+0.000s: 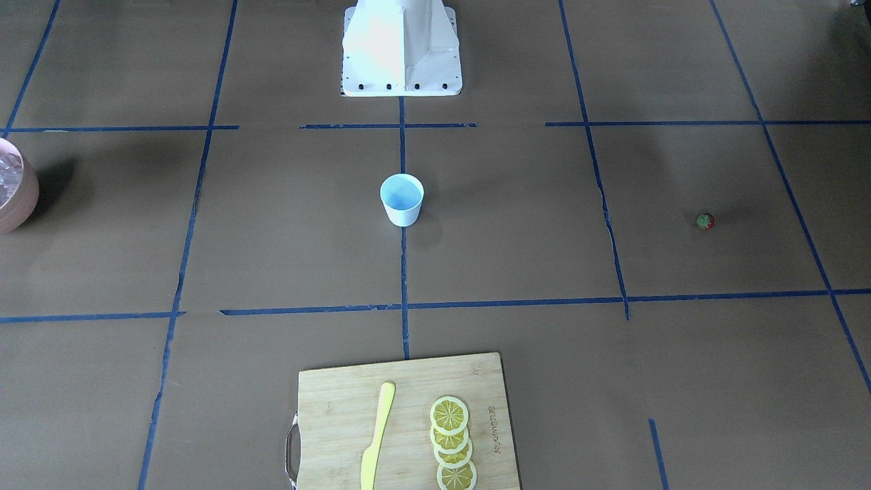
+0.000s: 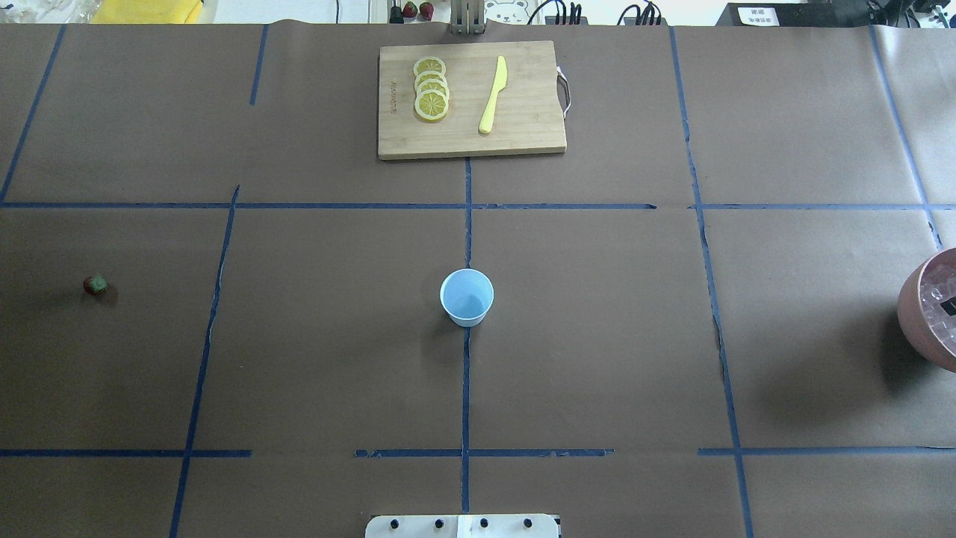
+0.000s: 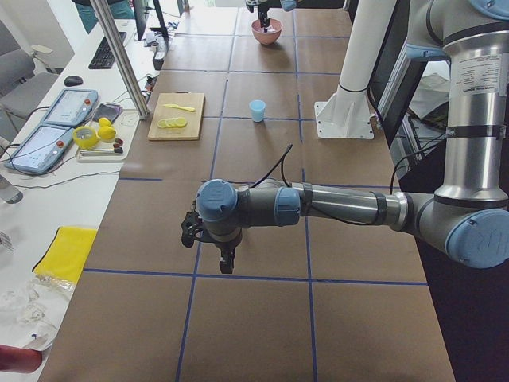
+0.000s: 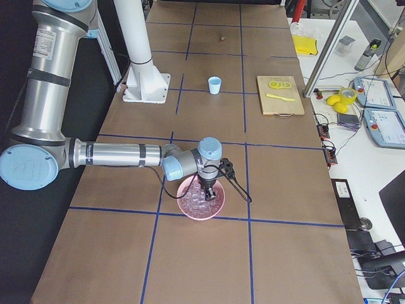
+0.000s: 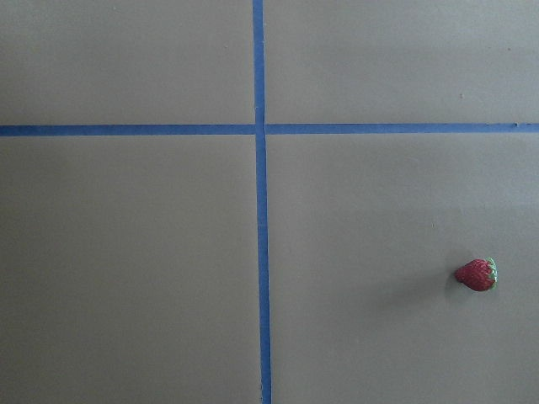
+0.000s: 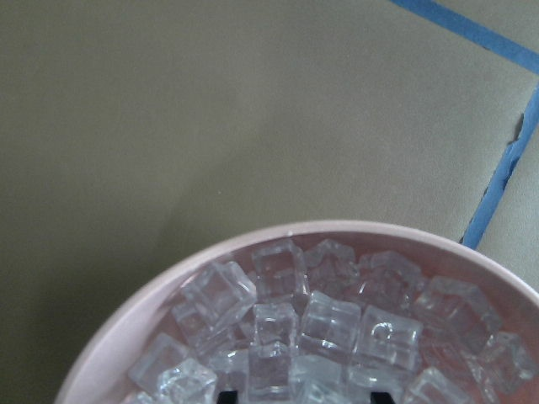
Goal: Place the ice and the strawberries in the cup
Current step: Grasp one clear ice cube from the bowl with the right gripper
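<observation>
The pale blue cup (image 1: 401, 199) (image 2: 467, 297) stands upright at the table's middle, with nothing showing inside. A tiny red strawberry (image 1: 705, 220) (image 2: 95, 285) (image 5: 477, 274) lies alone on the robot's left side. The ice (image 6: 324, 328) (image 4: 201, 201) fills a pink bowl (image 6: 168, 286) (image 2: 922, 329) on the robot's right. My right gripper (image 4: 207, 190) points down into that bowl; its two dark fingertips (image 6: 227, 396) peek in at the wrist view's bottom edge, wide apart among the cubes. My left gripper (image 3: 225, 264) hangs above bare table; I cannot tell whether it is open or shut.
A wooden cutting board (image 1: 326, 408) (image 2: 523, 134) with several lemon slices (image 1: 450, 435) and a yellow knife (image 1: 378, 435) lies at the table's far side from the robot. The white robot base (image 1: 401, 54) stands behind the cup. Blue tape lines grid the brown table.
</observation>
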